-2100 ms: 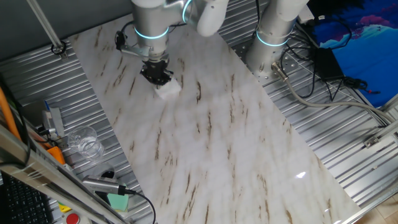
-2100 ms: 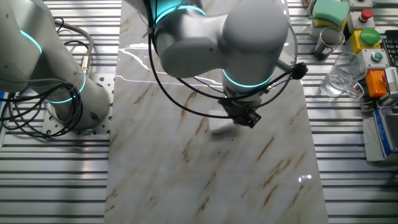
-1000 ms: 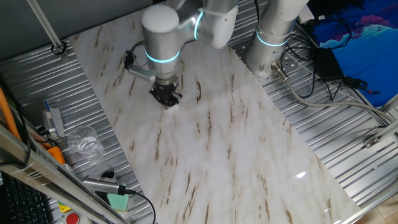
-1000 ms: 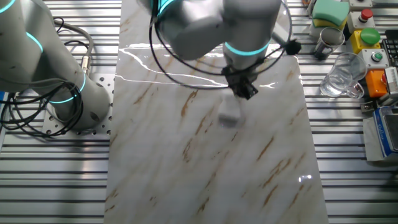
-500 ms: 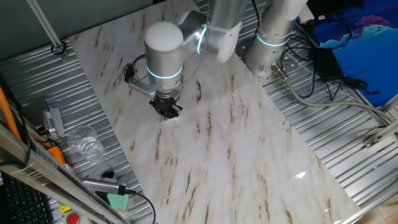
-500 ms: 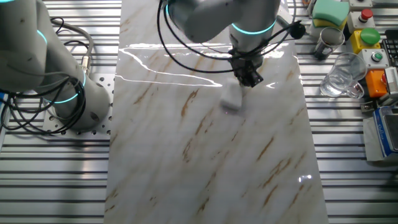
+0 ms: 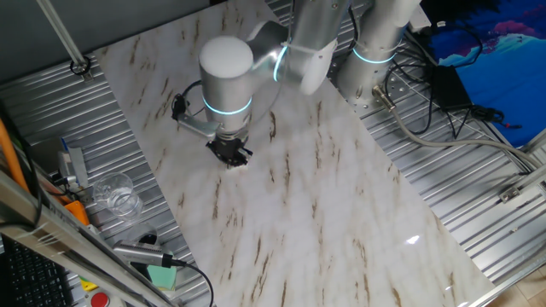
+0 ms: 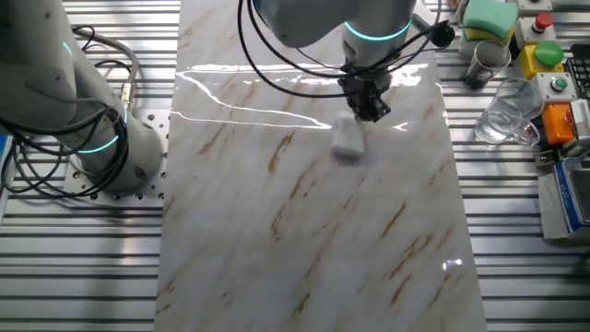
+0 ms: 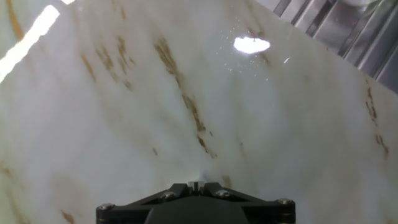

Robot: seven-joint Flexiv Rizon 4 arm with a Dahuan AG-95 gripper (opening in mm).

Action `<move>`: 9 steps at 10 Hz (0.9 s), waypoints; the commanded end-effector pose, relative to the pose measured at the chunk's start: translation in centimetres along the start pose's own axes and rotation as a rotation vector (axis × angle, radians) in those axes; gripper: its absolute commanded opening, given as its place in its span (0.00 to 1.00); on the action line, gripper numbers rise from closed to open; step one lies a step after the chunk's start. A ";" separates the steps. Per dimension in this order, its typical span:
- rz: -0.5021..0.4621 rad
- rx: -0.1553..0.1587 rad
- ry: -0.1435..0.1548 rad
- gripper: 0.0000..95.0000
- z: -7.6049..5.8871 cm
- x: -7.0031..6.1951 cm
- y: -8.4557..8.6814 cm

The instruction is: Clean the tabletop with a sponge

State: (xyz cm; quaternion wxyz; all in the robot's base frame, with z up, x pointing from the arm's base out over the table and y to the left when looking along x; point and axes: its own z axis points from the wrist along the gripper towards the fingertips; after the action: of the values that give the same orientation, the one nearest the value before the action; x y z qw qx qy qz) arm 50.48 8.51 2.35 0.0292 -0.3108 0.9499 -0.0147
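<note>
The tabletop point(image 7: 324, 196) is a long white marble-look slab with brown veins; it also shows in the other fixed view point(image 8: 304, 240) and fills the hand view point(image 9: 186, 93). My gripper point(image 7: 230, 154) points straight down at the slab's far half, shut on the sponge. The sponge point(image 8: 347, 143) is a small white soft piece pressed on the slab under the fingers point(image 8: 370, 103). In the first fixed view only a white sliver of the sponge point(image 7: 242, 163) shows. In the hand view the jaws stand close together at the bottom edge and the sponge is hidden.
A clear glass cup point(image 8: 505, 115), a metal cup point(image 8: 486, 61), a green block point(image 8: 489, 15) and button boxes point(image 8: 556, 88) sit on the ribbed metal beside the slab. A second arm's base point(image 8: 101, 148) with cables stands on the other side.
My gripper has slid the sponge along the slab, away from the second arm's base and toward the side with the glass cup. The sponge stays in the jaws.
</note>
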 end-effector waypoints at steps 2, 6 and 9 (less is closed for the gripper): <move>-0.061 -0.016 0.012 0.00 -0.8 -1.2 -2.4; -0.180 -0.034 0.013 0.00 -1.3 0.5 -7.2; -0.221 -0.042 0.018 0.00 -1.1 1.5 -8.9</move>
State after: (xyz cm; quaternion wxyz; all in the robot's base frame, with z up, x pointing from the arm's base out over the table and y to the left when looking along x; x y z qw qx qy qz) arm 54.48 0.12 3.62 0.0122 -0.4142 0.9101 -0.0023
